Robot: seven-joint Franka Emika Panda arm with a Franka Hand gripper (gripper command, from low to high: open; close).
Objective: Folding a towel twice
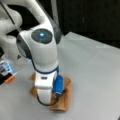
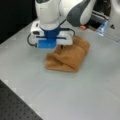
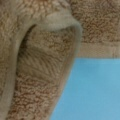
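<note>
In a front view the towel (image 1: 63,96) lies on the grey desk (image 1: 95,75), bunched into a compact brown bundle near the desk's near edge at that view's bottom. The white arm (image 1: 43,50) stands directly over it and hides most of the cloth. The gripper (image 1: 53,97) is above the towel — its fingertips are buried behind the arm's lower body and a blue block (image 1: 58,85) on the wrist, so from here I cannot tell how wide it stands. A black cable (image 1: 45,103) loops beneath the wrist. An orange item (image 1: 10,79) sits at the desk's left side, well apart from the towel.

In a front view from the opposite side the towel (image 2: 70,56) shows as a thick layered pad, with a rolled fold along its near side and a second ridge toward the view's right. The gripper (image 2: 61,47) hangs under a blue mount (image 2: 47,43), hovering above the towel's upper surface near its left end. Whether the fingers pinch cloth I cannot tell. The desk (image 2: 75,95) is bare grey around the bundle.

In the wrist view the towel (image 3: 45,62) fills most of the picture — a curled hem arches over a pocket of terry pile. A flat woven band (image 3: 97,51) crosses at right. Below it lies a plain light-blue surface (image 3: 95,92).
</note>
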